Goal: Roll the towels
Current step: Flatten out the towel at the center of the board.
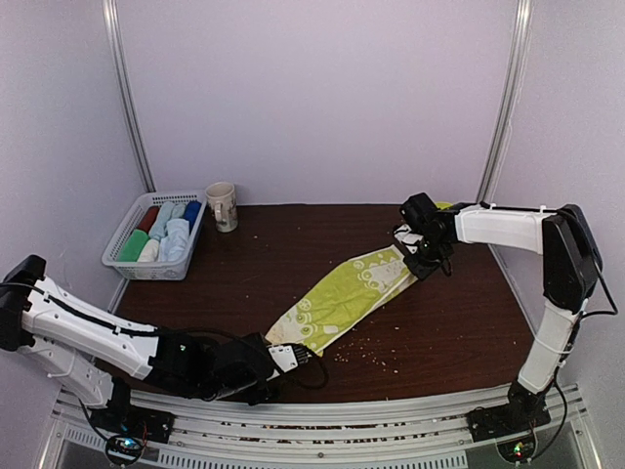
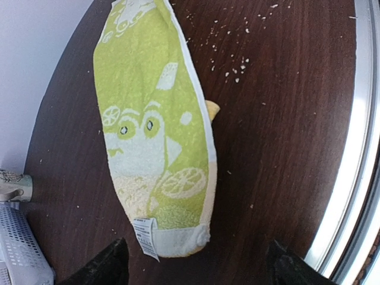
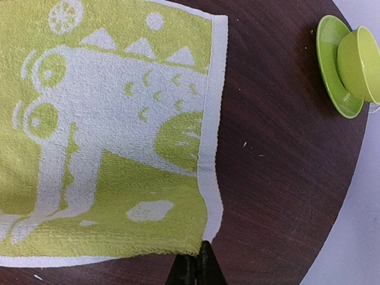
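bench (image 1: 459,322): dark brown wood, fills the middle of the top view
basket (image 1: 119,244): white slatted plastic, upper left of the bench, near the back wall
mug (image 1: 223,206): pale with a printed pattern, upright, just right of the basket
cup (image 3: 361,62): lime green, on a matching saucer (image 3: 329,65), upper right of the right wrist view, at the bench edge
crumbs (image 1: 376,357): pale specks scattered on the bench, lower middle
rail (image 1: 342,430): silver metal strip along the bottom edge
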`<state>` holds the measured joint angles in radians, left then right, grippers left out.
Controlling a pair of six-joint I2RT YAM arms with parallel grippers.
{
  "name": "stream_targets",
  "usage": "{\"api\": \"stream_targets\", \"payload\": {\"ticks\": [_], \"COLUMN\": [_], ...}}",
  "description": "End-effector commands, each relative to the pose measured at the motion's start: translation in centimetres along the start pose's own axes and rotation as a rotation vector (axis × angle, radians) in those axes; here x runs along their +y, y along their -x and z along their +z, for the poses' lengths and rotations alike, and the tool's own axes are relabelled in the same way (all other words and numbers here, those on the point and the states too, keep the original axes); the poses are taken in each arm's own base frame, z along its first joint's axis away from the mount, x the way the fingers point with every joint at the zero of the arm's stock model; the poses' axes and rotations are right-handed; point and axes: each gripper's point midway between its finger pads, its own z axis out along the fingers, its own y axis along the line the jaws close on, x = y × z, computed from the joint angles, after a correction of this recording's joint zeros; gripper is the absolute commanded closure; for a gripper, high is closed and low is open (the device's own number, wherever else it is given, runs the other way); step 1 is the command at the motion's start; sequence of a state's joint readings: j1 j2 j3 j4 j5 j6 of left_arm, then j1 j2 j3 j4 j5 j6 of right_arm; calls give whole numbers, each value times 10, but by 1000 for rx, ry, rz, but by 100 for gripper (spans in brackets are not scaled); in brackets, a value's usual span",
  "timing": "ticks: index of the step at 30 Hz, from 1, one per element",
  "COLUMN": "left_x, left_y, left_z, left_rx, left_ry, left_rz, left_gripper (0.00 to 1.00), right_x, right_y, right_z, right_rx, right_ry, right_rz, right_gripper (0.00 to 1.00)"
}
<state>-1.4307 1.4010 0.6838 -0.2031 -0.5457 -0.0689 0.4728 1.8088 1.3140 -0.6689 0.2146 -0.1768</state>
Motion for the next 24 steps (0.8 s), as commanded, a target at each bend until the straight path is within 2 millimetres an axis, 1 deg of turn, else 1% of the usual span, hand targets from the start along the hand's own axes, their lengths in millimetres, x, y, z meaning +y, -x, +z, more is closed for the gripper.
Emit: {"api": "stream_targets", "payload": {"ticks": [1,5,8,11,13,14,17,18,20,22,23,24], "left_x": [17,19,14,8,7,6,6,5,5,5,5,6], "left_y": [8,2,0,-3,-2,-1,0,0,0,1,2,3], "left_z": [-2,5,13,20,21,21,21,21,22,23,24,25], "left_rx": [11,48,72,92,94,93,92,93,95,96,97,98], "left_ry": [109,150,149,138,132,126,124,124,124,126,129,137], "left_rz": [29,63,97,126,134,135,139,141,145,149,152,152], "left_gripper": [22,29,41,47,49,51,62,67,79,95,100,100], "right_x": [-1,-1,-1,-1,-1,-1,-1,-1,-1,-2,-2,-3], "right_y": [13,14,13,12,12,12,13,13,12,13,13,13], "right_z": [-9,-10,-11,-11,-11,-10,-12,-11,-12,-13,-14,-16], "right_rx": [-49,-54,-52,-51,-51,-49,-54,-53,-53,-55,-57,-61], "right_ry": [27,33,33,32,32,34,34,33,33,34,33,32], "right_rz": [22,26,26,26,25,25,28,27,27,28,29,30], "right_gripper": [100,100,100,100,100,100,100,100,100,100,100,100]}}
